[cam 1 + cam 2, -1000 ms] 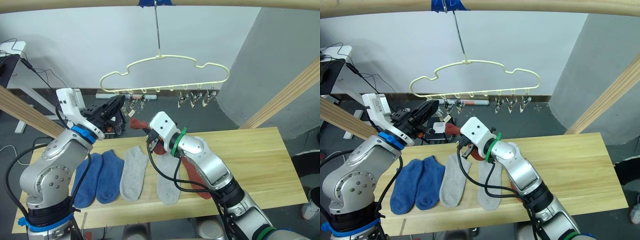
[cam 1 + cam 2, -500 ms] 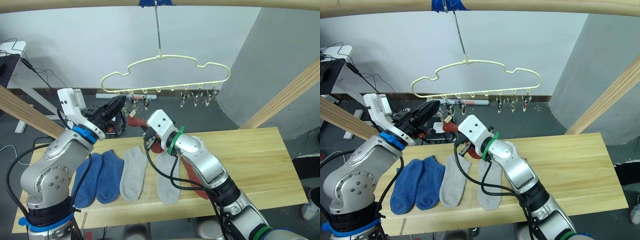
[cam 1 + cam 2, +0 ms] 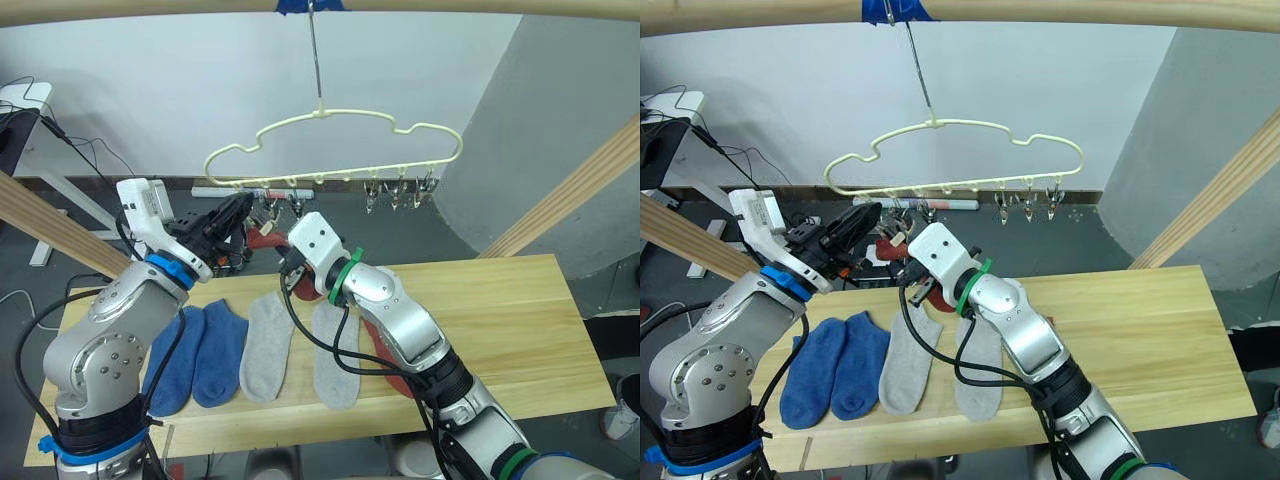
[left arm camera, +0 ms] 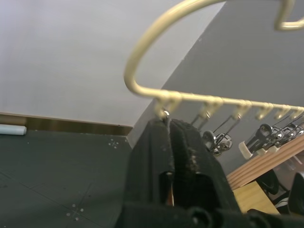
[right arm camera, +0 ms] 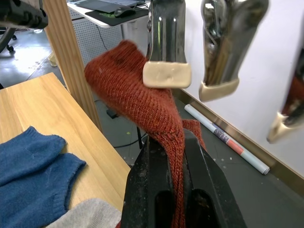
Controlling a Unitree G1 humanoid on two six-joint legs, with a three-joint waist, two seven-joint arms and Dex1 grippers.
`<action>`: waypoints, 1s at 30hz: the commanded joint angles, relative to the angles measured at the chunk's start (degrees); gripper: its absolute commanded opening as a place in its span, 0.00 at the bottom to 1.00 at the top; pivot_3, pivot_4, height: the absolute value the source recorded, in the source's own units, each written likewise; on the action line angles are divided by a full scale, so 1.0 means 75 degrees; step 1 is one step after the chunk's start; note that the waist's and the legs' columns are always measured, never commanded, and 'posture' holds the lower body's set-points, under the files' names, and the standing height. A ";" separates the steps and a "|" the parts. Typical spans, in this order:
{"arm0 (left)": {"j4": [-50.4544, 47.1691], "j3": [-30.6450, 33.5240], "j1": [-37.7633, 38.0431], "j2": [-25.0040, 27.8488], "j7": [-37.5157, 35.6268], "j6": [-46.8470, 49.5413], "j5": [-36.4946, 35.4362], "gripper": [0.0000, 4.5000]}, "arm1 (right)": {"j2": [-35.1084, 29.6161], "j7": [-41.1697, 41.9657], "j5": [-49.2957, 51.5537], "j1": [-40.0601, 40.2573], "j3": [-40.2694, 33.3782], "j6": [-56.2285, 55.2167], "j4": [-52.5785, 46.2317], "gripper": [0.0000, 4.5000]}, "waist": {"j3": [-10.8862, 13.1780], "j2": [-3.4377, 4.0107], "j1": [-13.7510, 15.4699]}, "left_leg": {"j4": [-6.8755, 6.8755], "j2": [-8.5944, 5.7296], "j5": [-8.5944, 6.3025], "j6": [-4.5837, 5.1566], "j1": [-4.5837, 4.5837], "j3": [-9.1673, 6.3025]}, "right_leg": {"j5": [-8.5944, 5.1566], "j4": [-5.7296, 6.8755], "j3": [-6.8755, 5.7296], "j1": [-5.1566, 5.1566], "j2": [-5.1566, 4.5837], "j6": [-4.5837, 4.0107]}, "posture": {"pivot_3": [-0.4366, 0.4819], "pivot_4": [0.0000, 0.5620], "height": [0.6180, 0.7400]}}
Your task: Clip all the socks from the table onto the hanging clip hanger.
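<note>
At frame centre, the right gripper (image 5: 166, 156) pinches a rust red sock (image 5: 137, 95) just under the clip hanger (image 3: 330, 150); left gripper (image 4: 168, 137) is closed on a clip (image 4: 165, 113). No sock is clipped yet: four socks (image 3: 268, 345) plus another red one lie on the table (image 3: 500, 310).

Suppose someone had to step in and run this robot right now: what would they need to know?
Right gripper: shut on a red sock, held up at the hanger's left clips.
Left gripper: shut on the leftmost clip.
On the table: two blue socks, two grey socks, one more red sock.
Done: no sock clipped yet.
Left: clip this red sock, then the other five.
</note>
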 commanded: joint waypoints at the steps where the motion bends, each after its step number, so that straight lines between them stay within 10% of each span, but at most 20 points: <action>1: -0.0342 0.0035 0.0089 0.0128 -0.0124 -0.0149 0.0026 0.33 | 0.0148 0.0019 0.0052 -0.0125 -0.0017 -0.0236 -0.0185 0.00 | 0.0000 0.0000 0.0000 | 0.0000 -0.0001 0.0000 0.0000 0.0000 0.0000 | 0.0000 0.0000 0.0000 0.0000 0.0000 0.0000 | 0.32 0.60 1.00; 12: -0.0390 0.0073 0.0286 0.0281 -0.0200 -0.0176 0.0143 1.00 | 0.0150 0.0102 0.0125 -0.0072 -0.0068 -0.0341 -0.0173 0.06 | 0.0000 0.0000 0.0001 | 0.0000 -0.0001 0.0000 0.0000 0.0000 0.0001 | 0.0000 0.0000 0.0001 0.0000 -0.0001 0.0000 | 0.33 0.59 1.00; 18: -0.0502 0.0005 0.0512 0.0522 -0.0481 -0.0368 0.0434 1.00 | -0.0178 0.0479 0.0089 0.0081 0.0159 -0.0115 -0.0431 0.47 | 0.0000 0.0001 0.0003 | -0.0001 -0.0001 0.0000 0.0000 0.0000 0.0000 | 0.0000 0.0000 -0.0001 -0.0001 -0.0009 0.0000 | 0.33 0.60 1.00; 30: -0.0886 -0.0635 0.1535 0.0674 -0.1366 -0.2129 0.2510 1.00 | -0.2633 0.2286 0.1243 0.1390 -0.0824 0.0514 -0.3349 0.47 | 0.0023 0.0012 0.0106 | -0.0007 -0.0008 0.0000 0.0000 0.0000 0.0003 | 0.0000 -0.0005 0.0003 -0.0002 -0.0022 0.0000 | 0.31 0.62 1.00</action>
